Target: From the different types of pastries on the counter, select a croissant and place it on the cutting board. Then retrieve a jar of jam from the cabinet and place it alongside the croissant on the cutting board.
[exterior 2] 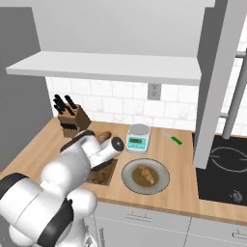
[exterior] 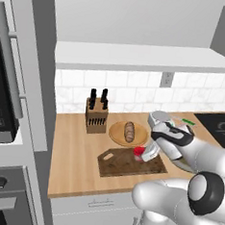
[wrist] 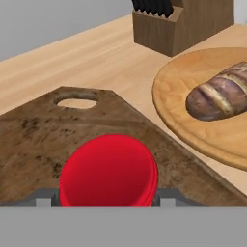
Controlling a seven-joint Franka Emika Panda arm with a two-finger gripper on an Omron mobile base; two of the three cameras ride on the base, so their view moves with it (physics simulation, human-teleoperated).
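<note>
My gripper [wrist: 107,198] is shut on the jar of jam [wrist: 110,171]; its red lid sits between both fingertips. The jar [exterior: 138,150] hangs low over the right part of the dark cutting board [exterior: 124,164], and I cannot tell if it touches the board. The board's slot handle [wrist: 76,102] lies at the far end. The golden-tan croissant [exterior 2: 146,174] rests on a grey round plate [exterior 2: 129,179] to the right of the board [exterior 2: 102,175], not on it. The darker scored loaf [wrist: 219,96] lies on a round light-wood plate [wrist: 188,120] beside the board.
A knife block [exterior: 96,114] stands at the back of the counter [exterior: 74,154]. A small scale [exterior 2: 138,137] and a green-handled knife [exterior 2: 172,138] lie near the backsplash. The black cooktop [exterior 2: 226,169] is to the right. An oven stack [exterior: 7,124] borders the left.
</note>
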